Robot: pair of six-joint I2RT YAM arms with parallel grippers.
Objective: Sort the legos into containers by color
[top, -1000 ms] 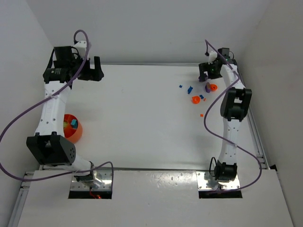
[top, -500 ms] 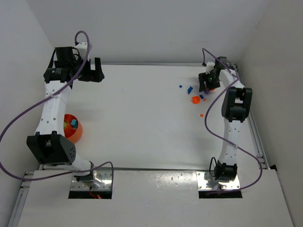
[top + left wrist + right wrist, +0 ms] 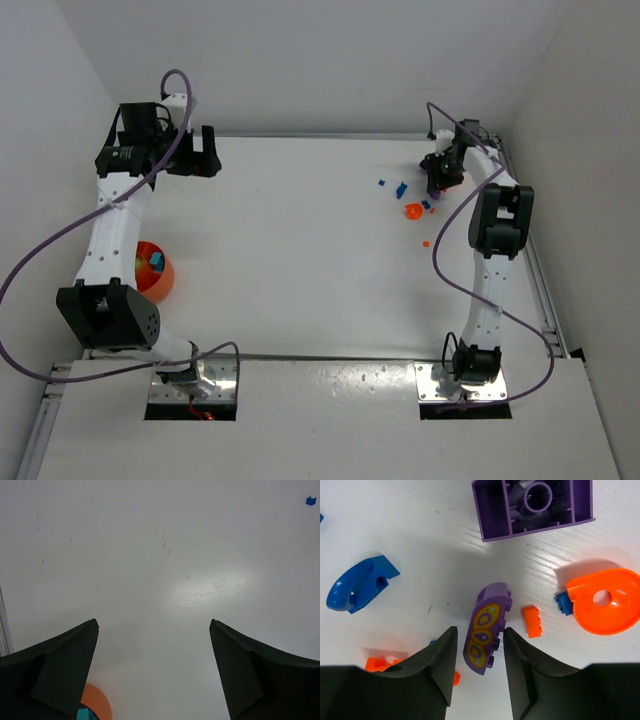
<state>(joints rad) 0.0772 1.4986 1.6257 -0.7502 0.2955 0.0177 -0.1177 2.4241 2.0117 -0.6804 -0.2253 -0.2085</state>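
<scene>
Here we see the right gripper (image 3: 479,632) narrowly spread, the purple brick (image 3: 486,622) lying betw. its tips on the table (image 3: 420,540); contact we can't tell. The left gripper (image 3: 154,625) hangs wide apart; orange bowl (image 3: 97,705) near one finger.

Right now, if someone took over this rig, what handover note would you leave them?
Left fingers: open, holding nothing, above bare table.
Right fingers: open, straddling the patterned purple piece, not yet closed on it.
Orange bowl, beside the left arm: holds a cyan brick and something yellowish.
Unsorted at the far right: hollow purple brick, curved blue piece, round orange piece, small orange brick, and a few smaller bits.
Left to do: nearly all of it. Only one bowl is in view.
</scene>
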